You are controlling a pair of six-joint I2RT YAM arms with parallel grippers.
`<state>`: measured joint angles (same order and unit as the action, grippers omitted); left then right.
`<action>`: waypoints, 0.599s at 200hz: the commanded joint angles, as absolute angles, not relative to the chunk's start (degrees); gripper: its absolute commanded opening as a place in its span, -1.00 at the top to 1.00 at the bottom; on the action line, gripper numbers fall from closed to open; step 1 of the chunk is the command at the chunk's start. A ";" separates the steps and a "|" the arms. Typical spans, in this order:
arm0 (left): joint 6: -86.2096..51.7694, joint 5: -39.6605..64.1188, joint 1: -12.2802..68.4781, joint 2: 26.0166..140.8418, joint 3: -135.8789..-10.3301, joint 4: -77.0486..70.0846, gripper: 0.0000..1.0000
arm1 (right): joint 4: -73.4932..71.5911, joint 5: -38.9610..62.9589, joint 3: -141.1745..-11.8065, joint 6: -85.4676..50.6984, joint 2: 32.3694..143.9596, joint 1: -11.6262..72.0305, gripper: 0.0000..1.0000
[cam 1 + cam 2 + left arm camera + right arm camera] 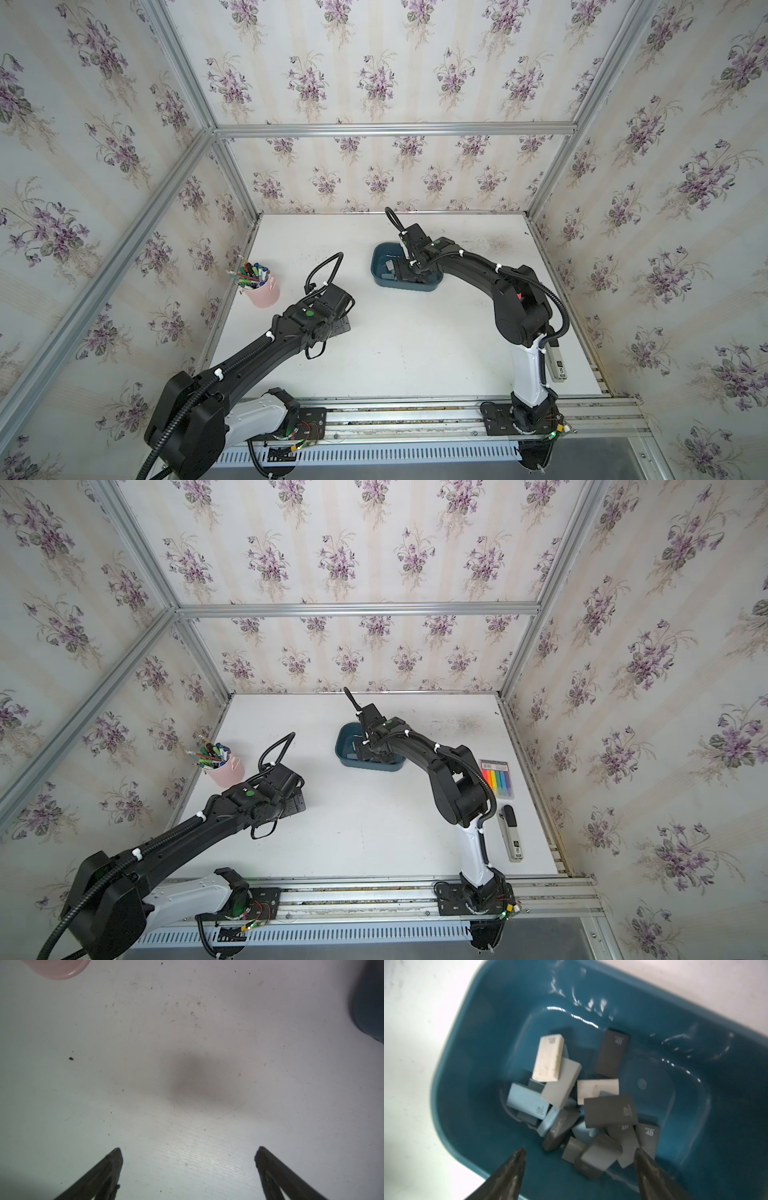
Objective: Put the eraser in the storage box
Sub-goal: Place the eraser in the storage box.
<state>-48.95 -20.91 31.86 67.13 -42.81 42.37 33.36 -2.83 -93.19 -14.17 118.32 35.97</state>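
Leftmost, in both top views, a pink pen cup (262, 291) crammed with pens stands near the edge of the white bench (415, 353). Just right of it, the left claw (189, 1151) hangs over bare bench, its jaws spread wide with nothing between them. Farther back, toward the middle, sits the dark teal storage box (399, 286), and the right arm reaches over it from the right side. The right wrist view looks straight into the box (477, 1064): a jumbled heap of erasers (610, 1110) in white, pale blue, grey and dark grey, several stamped 4B, lies on its floor. The right claw (580, 1150) is poised above that heap, its jaws parted and pinching nothing; whether a tip brushes an eraser cannot be told. At far right in a top view, a pack of coloured highlighters (496, 779) lies flat on the bench. A black-and-white handheld device (510, 833) lies just in front of it.
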 commanded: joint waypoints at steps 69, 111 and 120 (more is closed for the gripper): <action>-45.43 -22.85 31.12 66.20 -44.69 41.58 -0.99 | 17.44 -10.25 -75.63 -15.38 95.40 35.95 -0.66; -44.50 -23.22 30.63 65.02 -45.12 41.10 -0.99 | 13.09 -14.25 -70.34 -14.76 89.35 35.77 -0.77; -44.40 -22.99 30.65 64.80 -45.20 40.82 -0.99 | 12.78 -15.15 -69.87 -14.85 88.67 35.77 -0.79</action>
<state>-45.43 -21.96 30.76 65.32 -44.62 41.91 16.78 -11.62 -70.78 -15.00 90.17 35.81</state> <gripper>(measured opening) 0.996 0.884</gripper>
